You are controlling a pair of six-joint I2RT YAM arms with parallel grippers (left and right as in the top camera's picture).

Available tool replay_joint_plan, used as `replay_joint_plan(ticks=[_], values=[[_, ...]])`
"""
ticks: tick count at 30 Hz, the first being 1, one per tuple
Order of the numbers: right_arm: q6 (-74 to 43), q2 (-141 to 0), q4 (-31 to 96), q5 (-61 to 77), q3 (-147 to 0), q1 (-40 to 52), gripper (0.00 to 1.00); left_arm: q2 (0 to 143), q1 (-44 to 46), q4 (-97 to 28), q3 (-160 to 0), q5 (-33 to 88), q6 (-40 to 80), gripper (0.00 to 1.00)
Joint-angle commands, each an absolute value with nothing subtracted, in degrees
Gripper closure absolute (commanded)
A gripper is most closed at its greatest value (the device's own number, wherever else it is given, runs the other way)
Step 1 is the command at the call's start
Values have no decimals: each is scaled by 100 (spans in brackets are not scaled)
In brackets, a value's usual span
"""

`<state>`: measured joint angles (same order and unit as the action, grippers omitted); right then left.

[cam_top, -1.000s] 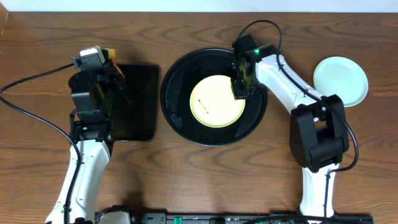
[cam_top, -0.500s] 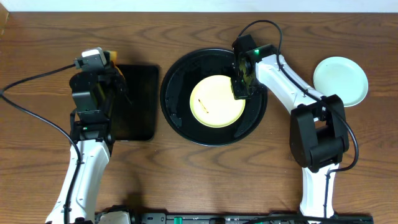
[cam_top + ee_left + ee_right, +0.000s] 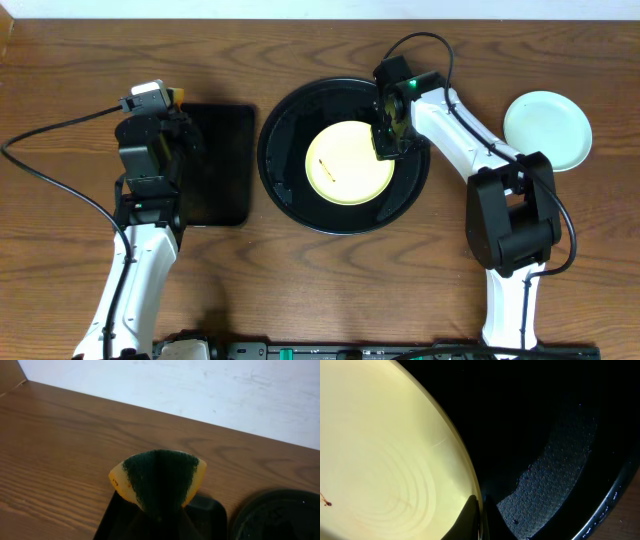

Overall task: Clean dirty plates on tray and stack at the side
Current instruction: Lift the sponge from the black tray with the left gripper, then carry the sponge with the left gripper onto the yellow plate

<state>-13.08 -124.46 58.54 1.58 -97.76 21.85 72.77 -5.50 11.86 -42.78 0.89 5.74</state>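
A pale yellow plate point(image 3: 348, 163) with a small brown smear lies in the large round black tray point(image 3: 284, 178). My right gripper point(image 3: 385, 148) is shut on the plate's right rim; in the right wrist view the fingers point(image 3: 481, 517) pinch the yellow plate's point(image 3: 385, 460) edge above the tray point(image 3: 555, 475). A mint-blue plate point(image 3: 547, 131) sits on the bare wood at the right. My left gripper point(image 3: 172, 110) is shut on a yellow and green sponge point(image 3: 159, 477), held above the left edge of the rectangular tray. A third plate is out of view.
A smaller rectangular black tray point(image 3: 218, 165) lies left of the round tray, and shows in the left wrist view point(image 3: 210, 515). A white wall point(image 3: 200, 390) borders the table's far edge. Cables trail from both arms.
My left gripper with the sponge has shifted slightly. The right gripper and the yellow plate have not visibly moved.
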Motion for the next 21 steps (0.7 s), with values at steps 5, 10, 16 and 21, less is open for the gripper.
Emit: replay_joint_plan(ticks=[5,10,16,21], values=[[-1369,-12411,5854,67,-9727,2222,99,7223,-408,1389,-4394,148,561,93],[-1369,-12409,5852,64,-9727,2222,99,7201,-366,1653,-4466,143,250,93],[-1369,-12411,5859,67,-9727,2215,99,7203,-305,1599,-4464,180,-108,93],[-1369,-12411,5859,64,-9727,2222,99,6777,-108,1096,-4462,552,703,93]])
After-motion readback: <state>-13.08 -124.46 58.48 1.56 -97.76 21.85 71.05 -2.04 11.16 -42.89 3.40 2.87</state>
